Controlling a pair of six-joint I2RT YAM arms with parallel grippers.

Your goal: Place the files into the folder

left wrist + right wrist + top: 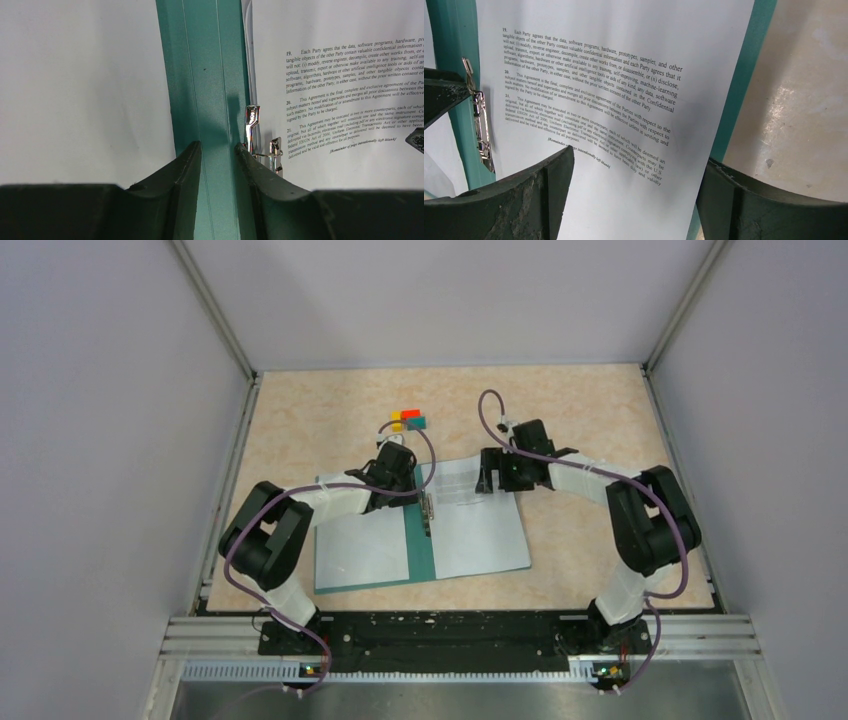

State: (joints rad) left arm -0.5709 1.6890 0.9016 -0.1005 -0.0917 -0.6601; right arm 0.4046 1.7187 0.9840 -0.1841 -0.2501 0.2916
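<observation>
The teal folder [418, 552] lies open on the table, its spine [210, 75] running down the middle with the metal clip [253, 131] on it. White files cover both halves: a blank sheet [360, 550] on the left, a printed sheet [480, 535] on the right. My left gripper [405, 490] hovers low over the spine near the clip. Its jaws [218, 146] stand a narrow gap apart with only the spine showing between them. My right gripper [488, 480] is wide open [639, 157] just above the printed sheet [624, 115], holding nothing.
Small yellow, red and teal blocks [410, 420] sit together behind the folder. Bare beige table [804, 100] lies to the right of the folder's edge. Grey walls enclose the table on three sides.
</observation>
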